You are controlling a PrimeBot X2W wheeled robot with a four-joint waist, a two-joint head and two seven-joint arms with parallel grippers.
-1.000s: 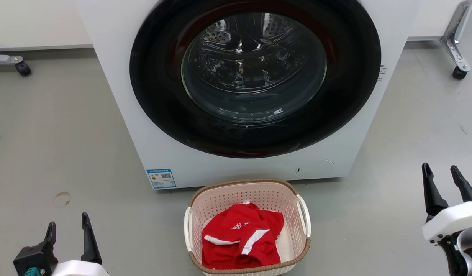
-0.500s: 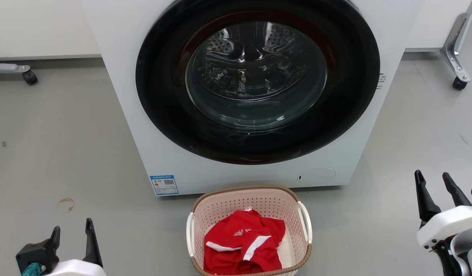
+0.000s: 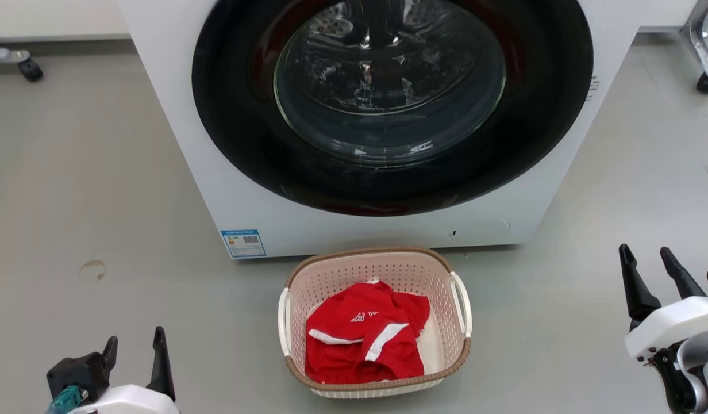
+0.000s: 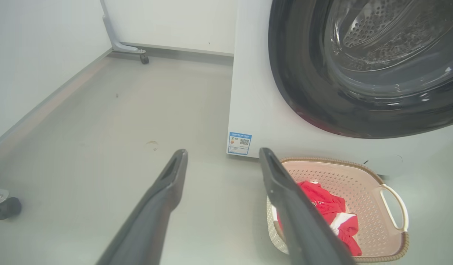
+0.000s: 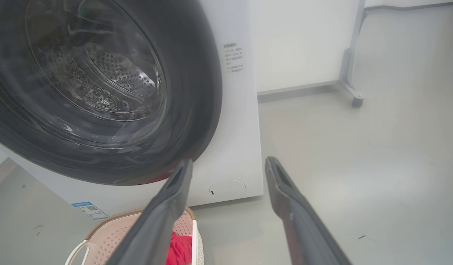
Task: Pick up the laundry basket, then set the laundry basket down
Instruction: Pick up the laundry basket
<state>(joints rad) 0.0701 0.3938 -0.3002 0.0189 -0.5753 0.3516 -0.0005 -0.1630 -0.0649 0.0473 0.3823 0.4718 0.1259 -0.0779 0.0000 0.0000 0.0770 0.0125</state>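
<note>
Below the big white washing machine point(image 3: 227, 190), at lower centre, sat the pale pink perforated laundry basket point(image 3: 342, 282), brown-rimmed and white-handled, holding a crumpled red garment point(image 3: 360, 345), while the left gripper point(image 3: 134, 345) and right gripper point(image 3: 647, 270) stood spread and empty in the lower corners.
</note>
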